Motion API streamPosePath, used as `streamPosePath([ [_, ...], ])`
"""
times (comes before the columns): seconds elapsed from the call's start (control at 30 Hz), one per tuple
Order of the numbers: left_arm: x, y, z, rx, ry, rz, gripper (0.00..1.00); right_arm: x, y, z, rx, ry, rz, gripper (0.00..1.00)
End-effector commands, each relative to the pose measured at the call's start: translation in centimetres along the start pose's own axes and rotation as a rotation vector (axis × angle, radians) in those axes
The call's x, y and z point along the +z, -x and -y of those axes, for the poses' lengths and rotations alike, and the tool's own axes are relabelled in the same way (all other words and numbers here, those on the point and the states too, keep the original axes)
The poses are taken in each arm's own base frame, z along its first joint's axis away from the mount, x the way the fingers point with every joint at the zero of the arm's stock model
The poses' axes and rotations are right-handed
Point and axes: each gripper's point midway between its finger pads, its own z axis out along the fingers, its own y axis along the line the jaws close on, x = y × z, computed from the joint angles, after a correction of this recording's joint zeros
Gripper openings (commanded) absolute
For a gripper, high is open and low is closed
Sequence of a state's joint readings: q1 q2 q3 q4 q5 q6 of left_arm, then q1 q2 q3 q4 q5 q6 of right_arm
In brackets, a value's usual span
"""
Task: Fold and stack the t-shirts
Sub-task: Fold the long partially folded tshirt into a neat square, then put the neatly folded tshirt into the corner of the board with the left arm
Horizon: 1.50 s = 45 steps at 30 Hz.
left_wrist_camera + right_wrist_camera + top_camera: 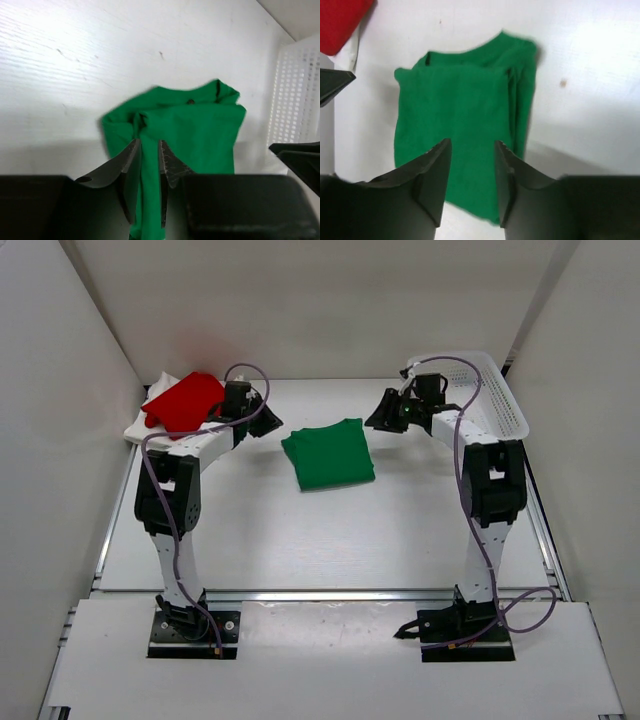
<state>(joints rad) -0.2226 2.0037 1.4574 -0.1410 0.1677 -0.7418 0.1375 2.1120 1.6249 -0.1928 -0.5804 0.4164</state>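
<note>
White worktop (300, 540), pale walls on 3 sides. Green t-shirt (328, 455) lies folded mid-worktop, between the 2 arms. Red t-shirt (183, 400) sits on white t-shirt (138, 428), far-left corner. Left gripper (148, 145): jaws a narrow slit apart, nothing held. Right gripper (472, 145): jaws partly open, empty, over the green cloth. Lattice basket (495, 390) far right.

Flat on the table (300, 540), folded t-shirt (328, 454) ahead of the jaws of both the left gripper (262, 402) and the right gripper (380, 420), between them and touching neither, pile of two t-shirts (180, 402) behind the left jaws, one upon the other, basket (495, 390) behind the right jaws.
</note>
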Motion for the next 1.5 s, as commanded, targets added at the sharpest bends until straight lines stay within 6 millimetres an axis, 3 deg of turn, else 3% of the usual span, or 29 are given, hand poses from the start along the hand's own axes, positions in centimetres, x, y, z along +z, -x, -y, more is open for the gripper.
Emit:
streamPosePath([
  [0.0,-4.2,0.0,6.8,0.072,-0.159,0.058,0.3,-2.5,-0.3,-3.3,-0.06,0.011,0.057,0.35],
  [0.07,-4.3,-4.1,9.0,0.117,-0.209,0.014,0.3,-2.8,-3.7,-4.1,-0.052,0.07,0.042,0.09],
  [0.13,-4.0,-7.9,8.5,0.141,-0.213,-0.036,0.29,-2.6,-5.6,-4.2,-0.038,0.089,0.045,0.0],
  [0.17,-3.6,-10.6,7.9,0.157,-0.207,-0.08,0.29,-2.0,-7.6,-3.9,-0.03,0.083,0.004,0.0],
  [0.2,-3.4,-11.3,7.6,0.15,-0.211,-0.091,0.27,-1.9,-8.5,-3.5,-0.024,0.075,-0.014,0.0],
  [0.27,-2.6,-15.1,4.1,0.118,-0.161,-0.173,0.25,-0.8,-10.6,-2.6,-0.011,0.078,-0.065,0.0],
  [0.3,-2.5,-15.5,3.6,0.089,-0.155,-0.17,0.22,-0.6,-11.0,-1.8,-0.003,0.068,-0.068,0.0],
  [0.33,-2.7,-16.8,1.7,0.068,-0.127,-0.194,0.2,-0.4,-11.6,-0.9,0.022,0.057,-0.073,0.01],
  [0.43,-3.4,-18.1,0.6,0.025,-0.152,-0.199,0.18,0.2,-13.7,0.3,0.078,0.073,-0.121,0.0],
  [0.47,-3.9,-18.5,0.5,0.037,-0.158,-0.205,0.18,-0.2,-13.6,0.3,0.073,0.078,-0.105,0.0],
  [0.53,-4.7,-18.4,0.2,0.023,-0.175,-0.204,0.19,-0.6,-13.9,0.0,0.058,0.067,-0.092,0.0],
  [0.63,-6.7,-18.2,1.6,0.02,-0.251,-0.187,0.2,-1.5,-13.4,-1.2,0.044,0.087,-0.076,0.01],
  [0.7,-8.4,-16.7,2.7,0.03,-0.298,-0.137,0.22,-2.3,-12.4,-2.6,0.013,0.111,-0.054,0.07],
  [0.77,-9.3,-15.7,2.8,0.053,-0.292,-0.096,0.23,-3.1,-11.3,-4.0,-0.019,0.119,-0.026,0.2],
  [0.87,-9.7,-13.1,1.9,0.04,-0.258,-0.024,0.37,-4.4,-10.8,-6.0,-0.066,0.137,-0.001,0.39],
  [0.97,-8.8,-11.4,1.1,0.031,-0.252,0.004,0.53,-5.4,-11.5,-6.5,-0.094,0.121,0.021,0.48],
  [1.13,-5.0,-10.1,-0.4,0.034,-0.237,-0.032,0.97,-6.5,-15.1,-6.3,-0.083,0.139,-0.007,0.51],
  [1.3,-2.6,-10.2,-0.5,0.032,-0.259,-0.081,0.99,-7.2,-17.2,-6.3,-0.096,0.147,-0.029,0.52],
  [1.33,-1.9,-10.9,-1.1,0.023,-0.24,-0.103,0.98,-7.2,-17.3,-6.2,-0.088,0.143,-0.032,0.51],
  [1.47,0.5,-11.9,-0.4,0.053,-0.22,-0.133,0.98,-7.2,-17.3,-6.6,-0.085,0.161,-0.026,0.51],
])
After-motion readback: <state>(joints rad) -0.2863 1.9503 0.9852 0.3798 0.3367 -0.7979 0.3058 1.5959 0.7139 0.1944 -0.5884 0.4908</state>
